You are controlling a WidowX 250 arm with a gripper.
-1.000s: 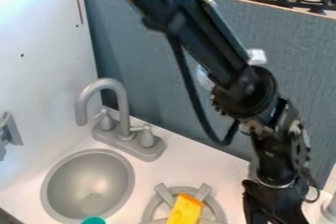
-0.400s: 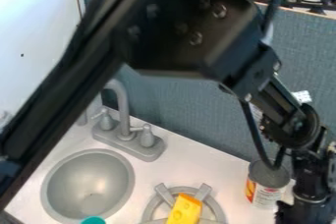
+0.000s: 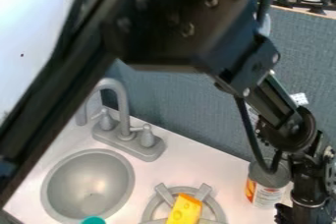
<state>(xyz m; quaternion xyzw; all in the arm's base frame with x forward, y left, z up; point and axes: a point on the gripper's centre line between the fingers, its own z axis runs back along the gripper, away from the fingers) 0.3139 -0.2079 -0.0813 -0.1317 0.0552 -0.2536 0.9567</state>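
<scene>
The black gripper hangs at the lower right corner of the camera view, cut off by the bottom edge, and its fingertips are hidden. Just left of it stands an upright can with a grey top and a white, red and orange label; whether they touch cannot be told. A yellow cheese wedge with an orange edge lies on the grey stove burner ring at the bottom centre. At the bottom edge, a teal round object shows by the sink basin.
A grey faucet with two handles rises behind the basin. The arm crosses the upper view from the left. Behind the white counter stands a blue-grey panel, with a white wall at the left.
The arm's links have swung across the upper left, and the gripper has moved right and down. The can, earlier hidden behind the arm, now shows.
</scene>
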